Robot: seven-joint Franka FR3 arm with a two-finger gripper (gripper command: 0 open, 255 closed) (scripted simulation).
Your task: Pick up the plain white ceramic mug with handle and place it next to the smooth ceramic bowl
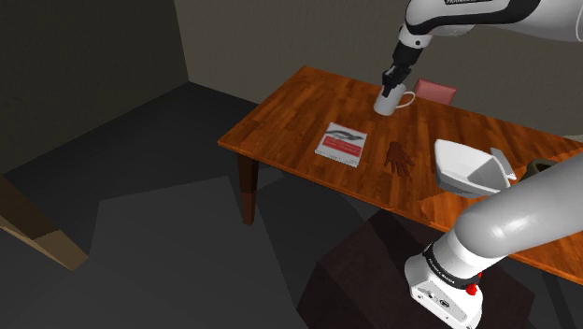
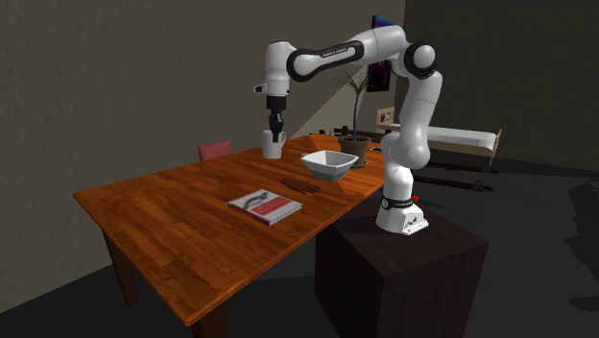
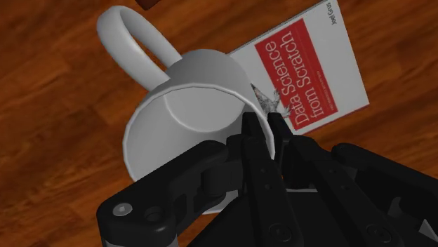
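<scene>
The pincer (image 3: 265,123), nearly closed, clamps the rim of the white mug (image 3: 189,105) — best carried level over the surface (image 1: 299,112) and set down gently just beside the bowl (image 1: 472,168).

Table (image 1: 299,103): wood, reddish-brown planks w/ clear grain, polished, soft sheen. Mug (image 3: 189,105): plain white, smooth, semi-gloss inside & out; exact material can't be told. Bowl (image 1: 467,168): white, smooth, flat facets, slight shine. Book (image 1: 341,143): smooth printed cover, red & white, pale page edges. Gripper (image 3: 264,121): all black, matt, hard-plastic look w/ small round screw heads. Arm (image 2: 413,125): white shell, glossy, w/ dark joints. Stand (image 2: 403,264): dark box, matt, no texture. Floor (image 1: 140,234): dark, matt.
</scene>
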